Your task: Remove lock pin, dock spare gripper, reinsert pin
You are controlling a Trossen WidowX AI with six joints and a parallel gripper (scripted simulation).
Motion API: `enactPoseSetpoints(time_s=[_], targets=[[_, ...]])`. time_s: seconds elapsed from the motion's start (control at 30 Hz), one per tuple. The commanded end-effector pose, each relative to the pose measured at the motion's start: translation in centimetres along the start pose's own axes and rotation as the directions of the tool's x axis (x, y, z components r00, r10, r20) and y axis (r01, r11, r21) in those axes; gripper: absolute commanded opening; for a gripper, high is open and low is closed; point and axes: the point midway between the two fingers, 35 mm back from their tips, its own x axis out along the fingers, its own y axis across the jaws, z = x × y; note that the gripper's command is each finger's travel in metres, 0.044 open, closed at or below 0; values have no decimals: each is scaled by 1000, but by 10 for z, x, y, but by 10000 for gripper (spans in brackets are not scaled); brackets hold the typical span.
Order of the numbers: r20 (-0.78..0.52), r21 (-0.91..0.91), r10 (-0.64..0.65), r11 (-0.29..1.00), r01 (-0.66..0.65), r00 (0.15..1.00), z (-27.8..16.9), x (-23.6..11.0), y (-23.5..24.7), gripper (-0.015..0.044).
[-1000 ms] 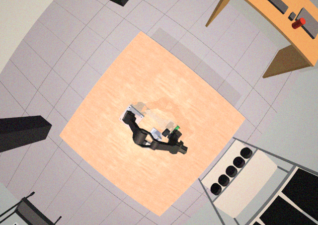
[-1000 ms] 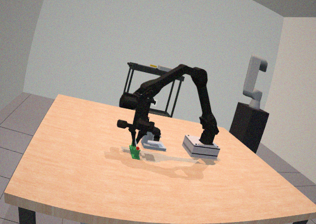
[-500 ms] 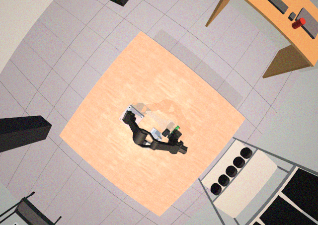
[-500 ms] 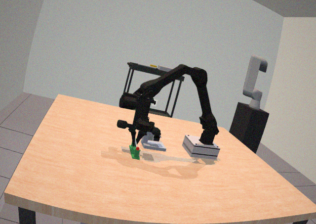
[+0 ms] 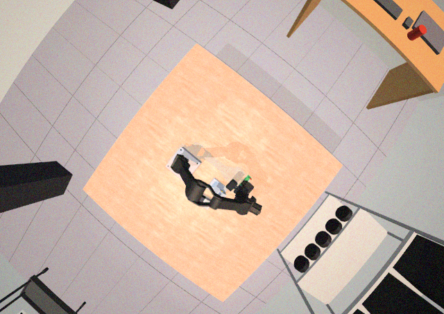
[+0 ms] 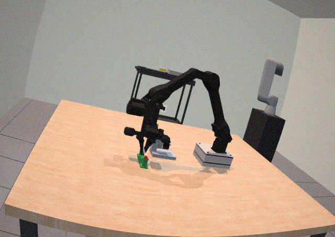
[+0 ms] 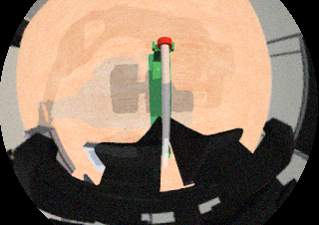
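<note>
Your black parallel-jaw gripper [image 7: 163, 175] is nearly closed on the slim grey, red-capped lock pin [image 7: 163, 96], whose long axis runs straight ahead from the fingertips, directly over the green socket mount [image 6: 142, 160].

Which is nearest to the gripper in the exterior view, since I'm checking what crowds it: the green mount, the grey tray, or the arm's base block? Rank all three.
1. Green mount, directly under the gripper, which is shut on the lock pin.
2. Grey tray, just beside it toward the base.
3. Base block, farthest along the table.
</note>
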Motion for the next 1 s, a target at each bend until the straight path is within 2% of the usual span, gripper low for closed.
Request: enactPoseSetpoints(time_s=[0.0,0.3,0.47,0.97], targets=[[0,0,0,1000,0,1000,0,0,0,79],[0,0,0,1000,0,1000,0,0,0,315],[-1,1,6,1000,-6,1000,2,-14,1,440],[-6,4,27,1000,-27,1000,5,-46,4,440]])
